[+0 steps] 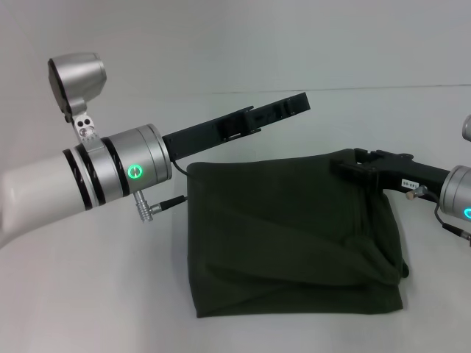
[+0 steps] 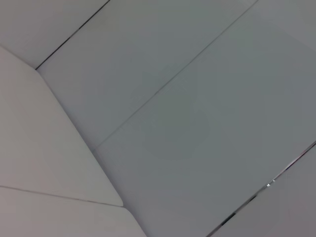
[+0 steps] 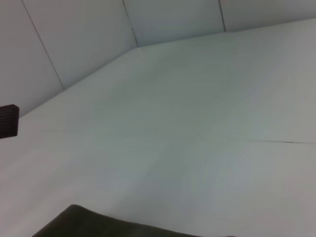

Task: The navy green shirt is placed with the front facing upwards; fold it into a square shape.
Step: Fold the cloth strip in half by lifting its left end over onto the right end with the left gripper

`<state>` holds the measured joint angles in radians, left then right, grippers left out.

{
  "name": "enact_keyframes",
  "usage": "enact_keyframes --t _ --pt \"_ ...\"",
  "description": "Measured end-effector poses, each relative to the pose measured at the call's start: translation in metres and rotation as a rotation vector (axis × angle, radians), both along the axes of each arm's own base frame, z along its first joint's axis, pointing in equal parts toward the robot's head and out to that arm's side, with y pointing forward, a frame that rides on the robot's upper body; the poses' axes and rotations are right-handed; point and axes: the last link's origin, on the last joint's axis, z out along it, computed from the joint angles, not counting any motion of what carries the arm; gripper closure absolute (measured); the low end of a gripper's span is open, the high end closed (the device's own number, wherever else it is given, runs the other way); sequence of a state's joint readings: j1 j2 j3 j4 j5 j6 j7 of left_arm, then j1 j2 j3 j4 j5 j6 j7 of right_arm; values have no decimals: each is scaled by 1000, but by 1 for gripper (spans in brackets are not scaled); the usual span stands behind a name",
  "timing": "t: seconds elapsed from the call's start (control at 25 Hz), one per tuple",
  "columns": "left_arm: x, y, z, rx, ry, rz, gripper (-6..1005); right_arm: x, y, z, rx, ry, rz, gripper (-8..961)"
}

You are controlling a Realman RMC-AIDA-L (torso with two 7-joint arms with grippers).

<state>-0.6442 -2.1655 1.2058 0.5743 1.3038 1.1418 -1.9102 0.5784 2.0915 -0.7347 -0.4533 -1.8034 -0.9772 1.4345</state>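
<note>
- The shirt (image 1: 294, 235) lies on the white counter (image 1: 88, 294), already folded into a rough square, plain side up, so the folding looks nearly done.
- The right gripper (image 1: 352, 163) sits at its far right corner; I cannot tell its jaws' state.
- The left gripper (image 1: 283, 109) hangs beyond the far edge, jaws open and empty.
- Nothing else is near.

One green shirt (image 1: 294, 235), two hands (image 1: 283, 109) (image 1: 353, 165)

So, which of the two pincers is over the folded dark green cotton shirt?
The right pincer, above the folded dark green cotton shirt; the left pincer reaches beyond it.
</note>
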Motion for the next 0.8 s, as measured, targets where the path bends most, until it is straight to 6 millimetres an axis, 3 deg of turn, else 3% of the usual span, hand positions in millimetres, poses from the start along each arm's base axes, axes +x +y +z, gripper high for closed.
enact_keyframes --t 0.12,0.52,0.8 --pt "0 0 0 3 0 2 66 -1 0 0 -5 5 4 278" --pt "-1 1 1 15 -1 4 66 -3 2 3 0 -7 19 528" --pt "-2 1 2 22 -6 3 66 -3 5 8 18 -16 25 797"
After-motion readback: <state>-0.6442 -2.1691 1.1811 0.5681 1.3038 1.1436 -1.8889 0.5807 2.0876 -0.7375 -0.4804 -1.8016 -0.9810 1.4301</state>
